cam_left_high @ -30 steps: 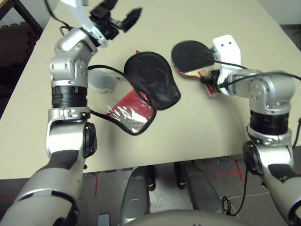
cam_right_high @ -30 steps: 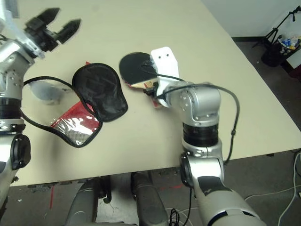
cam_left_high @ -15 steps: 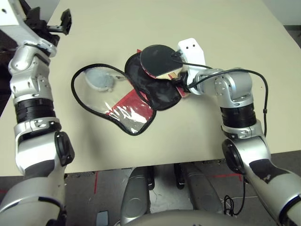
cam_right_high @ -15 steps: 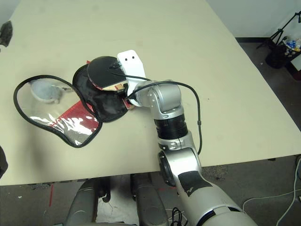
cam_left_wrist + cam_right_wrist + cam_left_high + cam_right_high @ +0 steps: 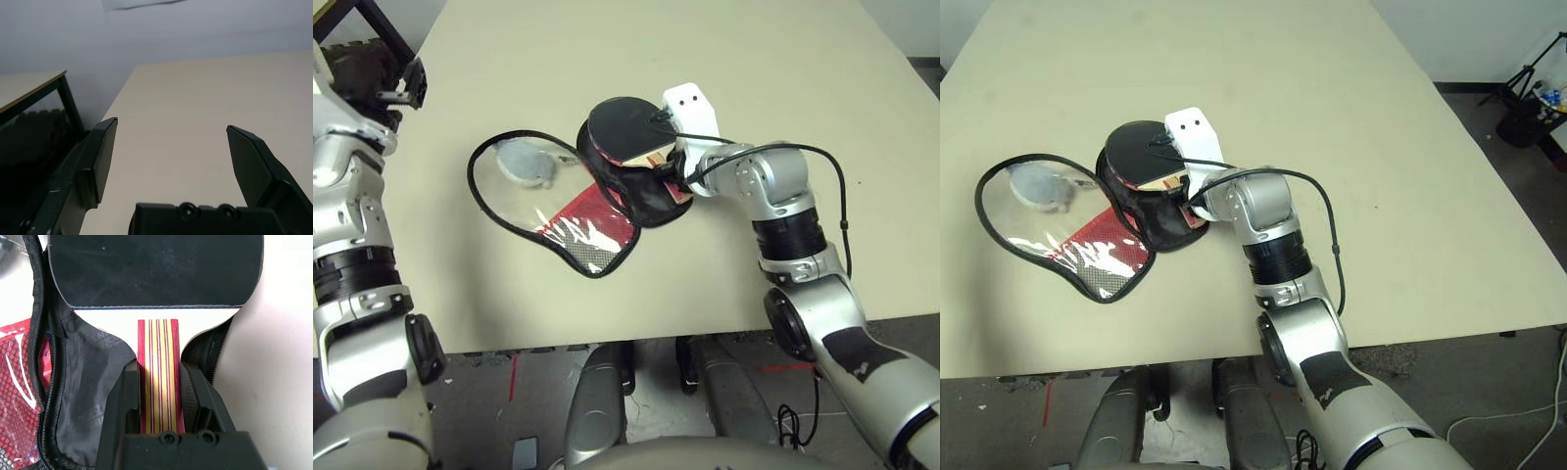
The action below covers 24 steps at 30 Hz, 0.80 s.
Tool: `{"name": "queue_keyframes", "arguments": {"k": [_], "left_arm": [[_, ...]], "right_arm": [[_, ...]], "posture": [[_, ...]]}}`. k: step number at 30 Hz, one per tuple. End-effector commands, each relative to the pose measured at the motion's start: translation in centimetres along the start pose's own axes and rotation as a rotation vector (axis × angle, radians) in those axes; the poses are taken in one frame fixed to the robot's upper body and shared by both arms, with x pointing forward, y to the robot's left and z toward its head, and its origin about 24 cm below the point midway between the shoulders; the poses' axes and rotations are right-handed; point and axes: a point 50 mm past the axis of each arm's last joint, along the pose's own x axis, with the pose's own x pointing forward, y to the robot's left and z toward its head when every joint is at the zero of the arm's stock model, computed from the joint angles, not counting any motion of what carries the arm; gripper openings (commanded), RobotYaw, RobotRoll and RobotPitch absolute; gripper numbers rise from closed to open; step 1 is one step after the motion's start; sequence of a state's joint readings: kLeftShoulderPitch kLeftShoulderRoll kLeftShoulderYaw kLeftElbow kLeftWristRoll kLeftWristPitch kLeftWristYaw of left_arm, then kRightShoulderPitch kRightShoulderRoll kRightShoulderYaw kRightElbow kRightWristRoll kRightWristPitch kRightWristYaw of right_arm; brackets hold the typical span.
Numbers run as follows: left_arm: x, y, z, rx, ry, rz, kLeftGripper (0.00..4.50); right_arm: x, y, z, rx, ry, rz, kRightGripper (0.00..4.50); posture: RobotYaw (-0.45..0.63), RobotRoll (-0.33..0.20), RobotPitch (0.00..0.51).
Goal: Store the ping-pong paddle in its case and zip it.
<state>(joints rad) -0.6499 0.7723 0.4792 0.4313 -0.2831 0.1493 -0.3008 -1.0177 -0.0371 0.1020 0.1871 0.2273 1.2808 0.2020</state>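
Beige table (image 5: 724,59): right tool (image 5: 157,382) pinches ping-pong paddle (image 5: 619,127) over case (image 5: 636,191); left tool (image 5: 171,161) raised, spread.

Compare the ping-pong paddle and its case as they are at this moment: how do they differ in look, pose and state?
1. The ping-pong paddle is a rigid black disc with a striped wooden handle; the case is soft black fabric with a red panel and clear side.
2. The paddle is clamped by its handle in the right gripper; the case lies on the table.
3. The paddle is one compact piece; the case is unzipped and spread open.

Both are paddle-shaped and mostly black.
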Motion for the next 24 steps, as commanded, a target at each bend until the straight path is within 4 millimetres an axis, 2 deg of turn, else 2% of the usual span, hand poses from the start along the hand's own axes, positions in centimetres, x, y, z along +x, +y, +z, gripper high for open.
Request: {"name": "queue_keyframes", "arguments": {"k": [1, 7, 9, 17, 21, 22, 24], "left_arm": [[-0.5, 1.3, -0.3, 0.004, 0.028, 0.035, 4.50], [-0.7, 2.4, -2.0, 0.011, 0.111, 0.077, 4.50], [-0.8, 2.8, -2.7, 0.019, 0.154, 0.086, 4.50], [-2.7, 3.7, -7.0, 0.093, 0.426, -0.005, 4.50], [-4.4, 2.2, -9.1, 0.071, 0.625, -0.180, 4.50], [-4.5, 2.0, -9.2, 0.062, 0.648, -0.205, 4.50], [-4.7, -0.1, -8.6, -0.023, 0.694, -0.344, 4.50]], "right_arm": [[0.2, 0.6, 0.2, -0.008, -0.020, 0.026, 2.18], [0.0, 0.7, 0.0, -0.004, -0.036, 0.053, 4.02], [-0.1, 0.8, 0.0, -0.004, -0.053, 0.068, 4.49], [-1.0, -0.9, 0.6, 0.003, -0.138, 0.036, 4.49], [-1.9, -3.3, 1.2, 0.024, -0.196, -0.050, 4.49], [-1.9, -3.5, 1.3, 0.025, -0.201, -0.060, 4.49], [-2.9, -5.5, 1.4, 0.055, -0.218, -0.125, 4.49]], "posture": [[0.05, 0.000, 0.245], [0.03, 0.000, 0.243], [0.03, 0.000, 0.240], [0.00, 0.000, 0.231], [0.00, 0.000, 0.231], [0.00, 0.000, 0.233], [-0.01, 0.000, 0.234]]}}
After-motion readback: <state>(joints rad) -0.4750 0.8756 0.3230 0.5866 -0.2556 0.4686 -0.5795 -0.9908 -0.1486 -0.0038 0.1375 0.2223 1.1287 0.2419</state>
